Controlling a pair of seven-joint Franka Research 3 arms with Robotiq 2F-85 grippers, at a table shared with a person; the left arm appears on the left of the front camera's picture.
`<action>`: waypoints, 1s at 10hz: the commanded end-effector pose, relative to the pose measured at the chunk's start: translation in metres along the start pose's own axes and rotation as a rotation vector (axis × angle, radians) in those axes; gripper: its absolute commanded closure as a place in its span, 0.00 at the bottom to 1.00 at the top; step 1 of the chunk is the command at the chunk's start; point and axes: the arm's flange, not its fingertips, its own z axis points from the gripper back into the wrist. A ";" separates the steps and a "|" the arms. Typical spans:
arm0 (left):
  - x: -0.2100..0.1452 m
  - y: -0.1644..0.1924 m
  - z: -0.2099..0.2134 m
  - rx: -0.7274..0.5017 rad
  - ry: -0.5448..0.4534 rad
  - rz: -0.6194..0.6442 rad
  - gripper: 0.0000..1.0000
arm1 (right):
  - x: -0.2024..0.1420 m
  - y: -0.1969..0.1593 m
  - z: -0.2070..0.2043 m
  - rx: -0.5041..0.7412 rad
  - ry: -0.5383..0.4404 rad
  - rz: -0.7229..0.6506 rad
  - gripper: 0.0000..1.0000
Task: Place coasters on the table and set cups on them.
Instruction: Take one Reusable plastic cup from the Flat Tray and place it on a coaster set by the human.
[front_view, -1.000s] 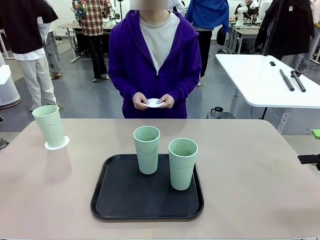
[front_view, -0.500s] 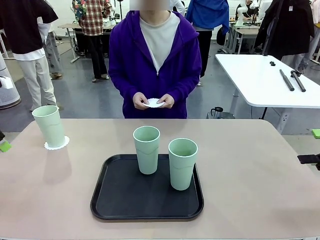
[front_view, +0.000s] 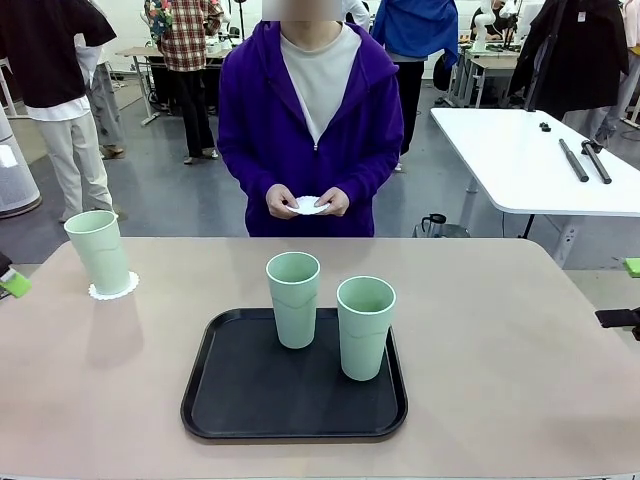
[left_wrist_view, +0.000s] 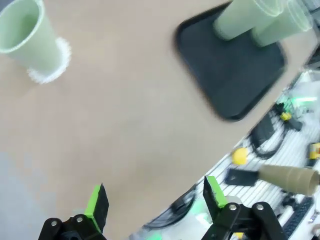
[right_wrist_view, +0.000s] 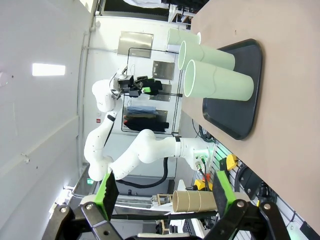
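One pale green cup (front_view: 98, 252) stands on a lacy white coaster (front_view: 113, 288) at the table's (front_view: 520, 380) far left. Two more cups (front_view: 293, 299) (front_view: 366, 327) stand upright on the black tray (front_view: 295, 420) in the middle. The person at the far side holds white coasters (front_view: 308, 206) in both hands. My left gripper (left_wrist_view: 155, 202) is open and high above the table's left end, empty, looking down on that cup (left_wrist_view: 27, 35) and its coaster (left_wrist_view: 47, 75). My right gripper (right_wrist_view: 162, 192) is open and empty, off the table's right end, with the tray cups (right_wrist_view: 215, 85) ahead.
A green pad (front_view: 12, 284) of the left gripper pokes in at the front view's left edge. A white table (front_view: 540, 160) with dark tools stands behind on the right. Bare tabletop lies on both sides of the tray.
The left gripper's green pad has crept into the front view at its left edge. The cups, the tray and the person's hands have stayed put.
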 end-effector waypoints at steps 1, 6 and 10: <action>-0.015 0.043 0.010 -0.433 -0.196 0.027 0.00 | 0.001 0.002 0.000 0.013 -0.007 0.004 0.00; -0.087 0.130 0.005 -0.841 -0.322 0.258 0.00 | 0.001 0.002 0.000 0.013 -0.007 0.004 0.00; -0.125 0.159 -0.011 -0.842 -0.278 0.387 0.00 | 0.001 0.002 0.000 0.013 -0.007 0.004 0.00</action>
